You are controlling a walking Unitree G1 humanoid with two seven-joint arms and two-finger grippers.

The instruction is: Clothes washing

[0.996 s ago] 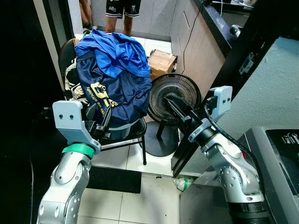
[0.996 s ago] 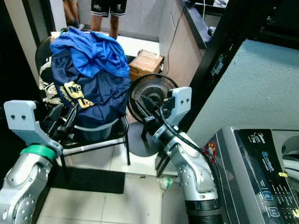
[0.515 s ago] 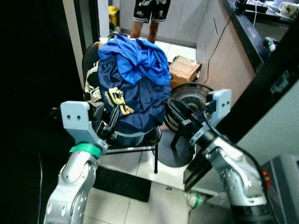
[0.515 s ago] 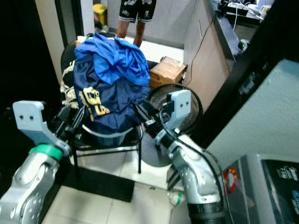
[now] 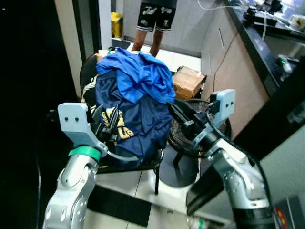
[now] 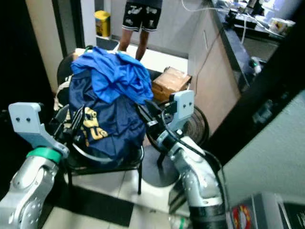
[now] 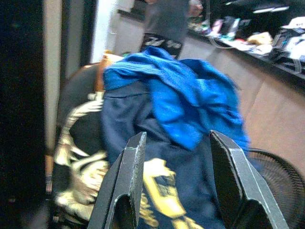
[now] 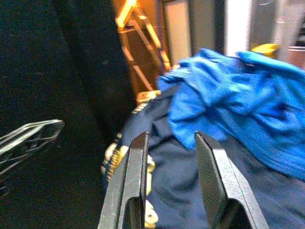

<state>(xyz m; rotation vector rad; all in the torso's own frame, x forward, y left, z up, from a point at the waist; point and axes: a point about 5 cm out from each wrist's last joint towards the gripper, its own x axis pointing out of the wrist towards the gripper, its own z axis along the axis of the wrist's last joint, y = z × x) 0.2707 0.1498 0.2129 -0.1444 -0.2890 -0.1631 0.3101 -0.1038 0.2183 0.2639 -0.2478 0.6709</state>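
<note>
Left eye view: a heap of clothes sits on a black metal-framed chair (image 5: 151, 164) ahead of the robot. On top lies a bright blue crumpled garment (image 5: 139, 76), and under it a navy blue garment with yellow lettering (image 5: 133, 121). The left end effector (image 5: 106, 125) is at the near left side of the heap, its fingers spread and close against the navy cloth. The right end effector (image 5: 178, 114) is at the right side of the heap, fingers parted, just beside the cloth. A round black floor fan (image 5: 198, 138) stands right of the chair, a brown cardboard box (image 5: 189, 82) lies farther back, and a person's legs in black shorts (image 5: 153, 21) stand at the far end.

Right eye view: the same heap, with a wooden-fronted desk (image 6: 217, 62) running along the right.

Left wrist view: two black fingers (image 7: 128, 179) stand well apart, with the navy and blue clothes between and beyond them.

Right wrist view: the fingers (image 8: 136, 179) are parted, the blue garment just beyond.
</note>
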